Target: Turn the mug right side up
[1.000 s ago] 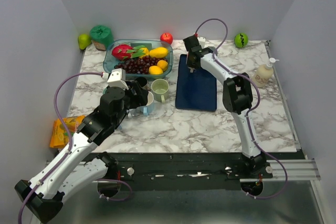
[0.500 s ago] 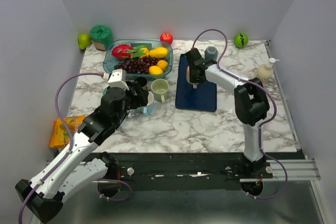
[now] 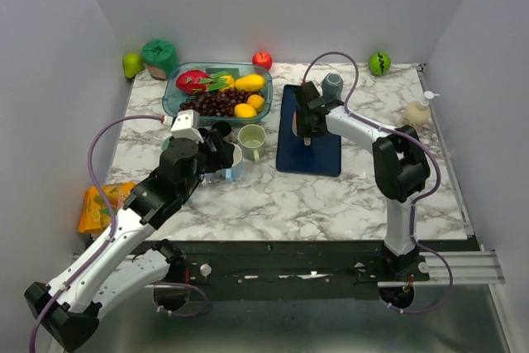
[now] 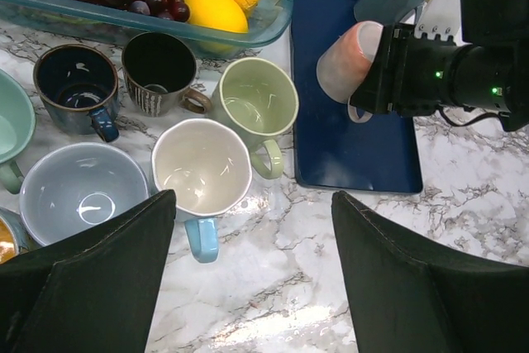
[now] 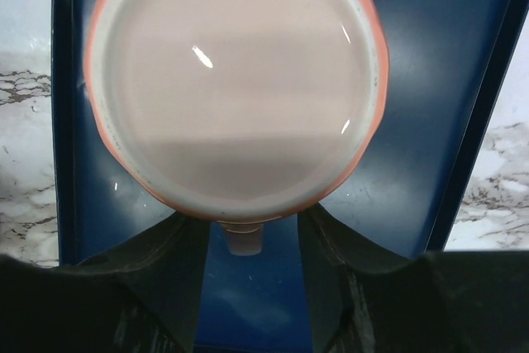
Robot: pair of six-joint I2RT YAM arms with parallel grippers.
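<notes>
Hard to make out any contact between the tilted mug (image 4: 347, 59) and the middle of the tray (image 4: 347, 155) beneath. Right fingers (image 5: 165, 279) half parted astride its handle, gaps both sides; left fingers (image 4: 99, 279) wide, empty.

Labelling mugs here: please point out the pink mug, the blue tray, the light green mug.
pink mug (image 5: 235, 88), right wrist view, its inside bottom
blue tray (image 4: 347, 155), left wrist view, bare floor
light green mug (image 4: 258, 98), left wrist view, inside bottom
</notes>
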